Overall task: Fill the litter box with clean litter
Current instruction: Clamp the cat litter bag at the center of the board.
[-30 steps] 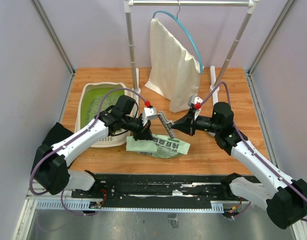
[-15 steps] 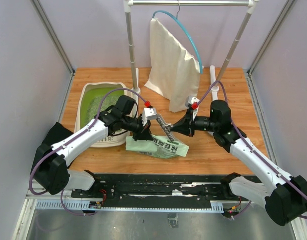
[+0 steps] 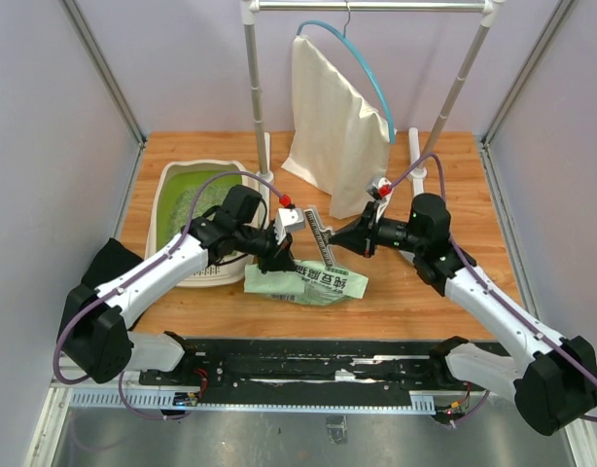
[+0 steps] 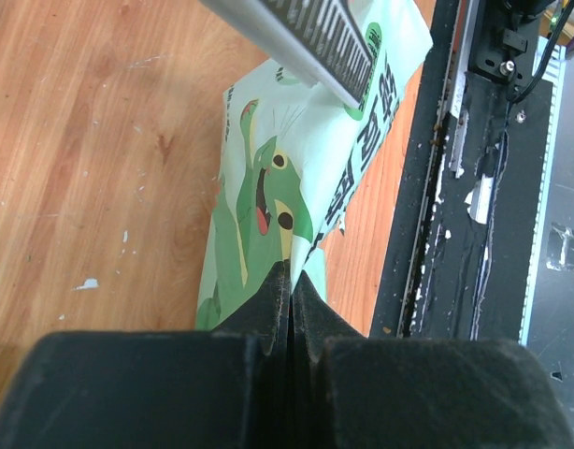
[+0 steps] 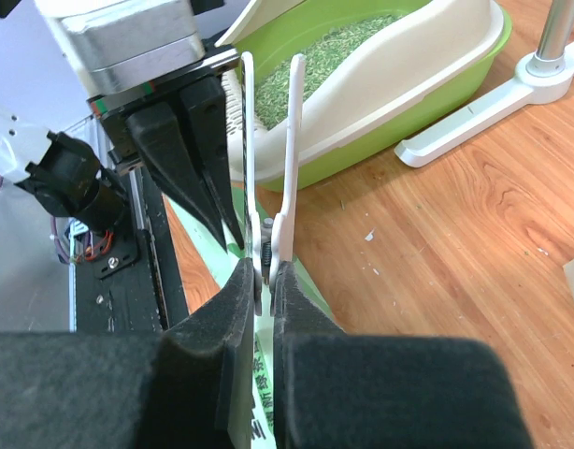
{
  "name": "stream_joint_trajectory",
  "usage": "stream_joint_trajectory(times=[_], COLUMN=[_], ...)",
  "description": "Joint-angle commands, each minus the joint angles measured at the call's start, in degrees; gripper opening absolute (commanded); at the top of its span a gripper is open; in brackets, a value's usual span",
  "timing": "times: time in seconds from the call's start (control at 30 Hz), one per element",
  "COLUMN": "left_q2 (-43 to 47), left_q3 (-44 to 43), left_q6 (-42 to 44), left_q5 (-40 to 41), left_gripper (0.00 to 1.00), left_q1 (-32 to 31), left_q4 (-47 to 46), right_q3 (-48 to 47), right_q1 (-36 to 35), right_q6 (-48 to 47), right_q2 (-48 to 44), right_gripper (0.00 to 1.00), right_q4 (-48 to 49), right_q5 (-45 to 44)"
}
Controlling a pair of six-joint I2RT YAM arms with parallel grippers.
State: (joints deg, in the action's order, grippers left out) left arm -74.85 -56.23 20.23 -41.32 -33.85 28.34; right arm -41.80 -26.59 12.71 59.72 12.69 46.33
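Both pincers clamped tight from what I see.
Litter box (image 3: pixel 162 209) far left, clean litter (image 3: pixel 196 199) inside; green bag (image 3: pixel 318 284) flat just right of it, left gripper (image 4: pixel 289 281) pinched shut on its left end; bag clip (image 3: pixel 321 236) over the bag, handle squeezed in the right gripper (image 5: pixel 265 267).

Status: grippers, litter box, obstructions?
Left gripper shut on green bag. Right gripper shut on bag clip. Litter box holds litter. Left arm crosses its near corner.
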Motion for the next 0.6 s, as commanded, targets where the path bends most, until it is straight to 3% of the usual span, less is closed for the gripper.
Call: stream_joint_trajectory(times=[0.0,0.3,0.57], left_q2=[2.16,2.31,1.74], left_q3=[-0.02,-0.45,-0.62], left_q6=[-1.13,-2.47,-2.70], left_q5=[-1.24,-1.43,1.01], left_gripper=[0.01,0.00,0.00], left_q1=[-0.26,-0.26,-0.31], left_q4=[-3.61,-4.45,-3.61], right_q3=[1.13,-0.44,-2.08], right_q1=[-0.69,-2.33,-2.31], right_q6=[5.73,3.62,5.86], right_q2=[1.59,7.36,3.91], right_gripper=[0.01,0.01,0.01], right_q4=[7.45,8.95,7.90], right_q5=[-2.12,-0.14,-2.75])
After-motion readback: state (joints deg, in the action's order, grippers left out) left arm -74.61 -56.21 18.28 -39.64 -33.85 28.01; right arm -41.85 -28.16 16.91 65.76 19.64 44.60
